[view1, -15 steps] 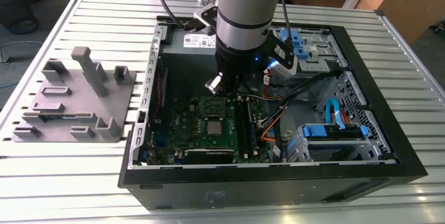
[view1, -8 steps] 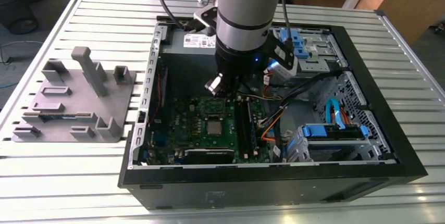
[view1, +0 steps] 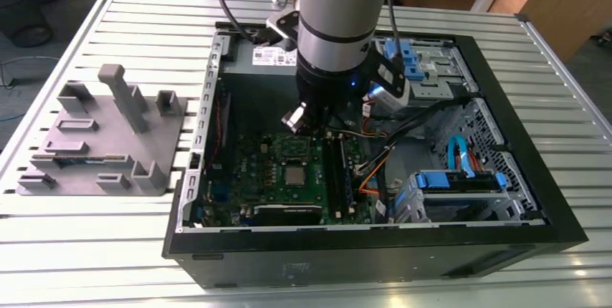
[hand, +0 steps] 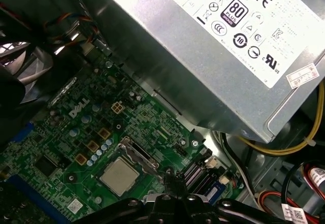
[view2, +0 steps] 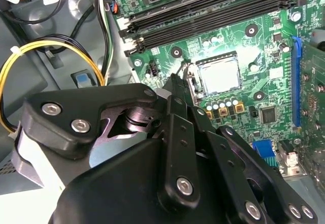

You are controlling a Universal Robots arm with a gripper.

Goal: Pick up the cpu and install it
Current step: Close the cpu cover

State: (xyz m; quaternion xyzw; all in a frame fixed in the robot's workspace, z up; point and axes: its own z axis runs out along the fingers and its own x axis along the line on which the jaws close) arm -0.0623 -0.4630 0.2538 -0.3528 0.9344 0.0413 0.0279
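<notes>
One arm [view1: 335, 29] reached down into one open computer case [view1: 383, 251] that lay on a slatted metal table [view1: 125, 251], and one grey plastic tray [view1: 96, 143] with upright blocks stood on the table at the exterior view's left, well apart from the case. Inside the case lay one green motherboard [view1: 277, 186], and on it one cpu [view1: 295, 175], a flat silver-grey square seated in its socket frame [hand: 133, 155]. In the exterior view the gripper [view1: 311, 125] hung above the board, just beyond the cpu and not touching it. In the second wrist view the black linkage of the gripper [view2: 175, 82] ran out to one narrow tip, its fingers [view2: 177, 89] drawn together with nothing between them, and the cpu [view2: 219, 75] lay flat on the board near that tip, clear of it. In the first wrist view the cpu [hand: 119, 176] lay just beside the gripper [hand: 170, 176] tip, again apart from it. Four long black memory slots [view2: 213, 10] ran side by side past the socket. One grey power supply [hand: 203, 46] filled a corner of the case, with one bundle of yellow wires [hand: 284, 148] curling beside it. Two blue drive brackets [view1: 459, 179] sat at the exterior view's right.
</notes>
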